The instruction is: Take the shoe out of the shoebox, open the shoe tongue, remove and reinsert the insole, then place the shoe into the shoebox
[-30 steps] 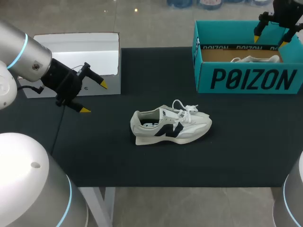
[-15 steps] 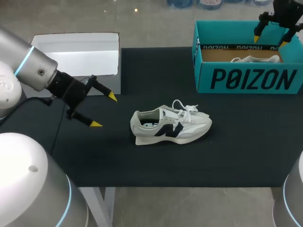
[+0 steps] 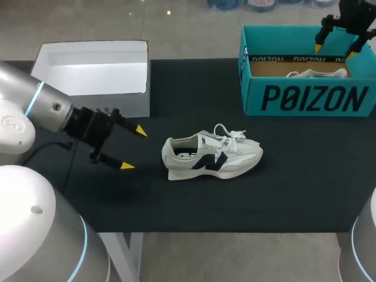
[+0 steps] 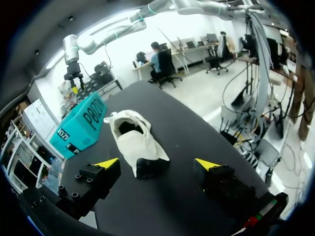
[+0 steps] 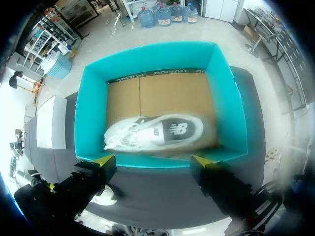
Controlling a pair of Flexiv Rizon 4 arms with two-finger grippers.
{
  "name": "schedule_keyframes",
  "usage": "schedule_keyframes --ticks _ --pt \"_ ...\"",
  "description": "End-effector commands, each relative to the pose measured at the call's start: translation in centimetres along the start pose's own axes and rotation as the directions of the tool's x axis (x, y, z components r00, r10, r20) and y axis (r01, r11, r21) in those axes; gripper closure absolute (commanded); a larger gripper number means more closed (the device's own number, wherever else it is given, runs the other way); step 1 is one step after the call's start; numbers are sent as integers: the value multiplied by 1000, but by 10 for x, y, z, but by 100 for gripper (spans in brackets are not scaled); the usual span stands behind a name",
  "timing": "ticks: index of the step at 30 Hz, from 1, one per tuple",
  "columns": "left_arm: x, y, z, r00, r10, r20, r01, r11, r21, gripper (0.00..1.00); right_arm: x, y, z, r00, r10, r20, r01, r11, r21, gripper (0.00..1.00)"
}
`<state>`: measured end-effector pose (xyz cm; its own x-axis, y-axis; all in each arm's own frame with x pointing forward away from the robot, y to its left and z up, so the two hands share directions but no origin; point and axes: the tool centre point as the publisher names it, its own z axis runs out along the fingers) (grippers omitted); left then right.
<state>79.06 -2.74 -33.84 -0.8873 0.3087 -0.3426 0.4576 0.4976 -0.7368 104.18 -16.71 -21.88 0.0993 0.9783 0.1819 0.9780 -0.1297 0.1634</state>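
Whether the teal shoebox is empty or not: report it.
Not empty. A white shoe sits upright inside the shoebox, on its brown floor; another shoe stands outside on the mat.

Overall: bright, even light from overhead, no hard beams anywhere on the table.
Brightest spot: the open white box (image 3: 88,70); its inside glares almost to plain white.
Table mat: the black mat (image 3: 194,200) soaks up light from above; in the left wrist view it takes a dull grey sheen.
Shadows: soft and short. A thin dark rim lies under the shoe (image 3: 211,155), and a faint smudge under the left gripper (image 3: 133,148).
Shoebox: the teal shoebox (image 5: 226,108) is evenly lit inside.
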Motion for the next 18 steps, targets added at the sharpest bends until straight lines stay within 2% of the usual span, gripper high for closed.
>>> schedule_keyframes --ticks 1,8,11,18 --pt "19 -2 7 994 -35 102 35 999 -1 0 0 0 0 1000 0 1 0 1000 1 0" --pt "24 15 28 981 -117 154 115 993 24 0 0 0 0 1000 0 1 0 1000 1 0" --pt "20 19 34 978 -124 167 125 992 3 0 0 0 0 1000 0 1 0 1000 1 0" --pt "7 31 46 970 -152 192 153 988 7 0 0 0 0 1000 0 1 0 1000 1 0"
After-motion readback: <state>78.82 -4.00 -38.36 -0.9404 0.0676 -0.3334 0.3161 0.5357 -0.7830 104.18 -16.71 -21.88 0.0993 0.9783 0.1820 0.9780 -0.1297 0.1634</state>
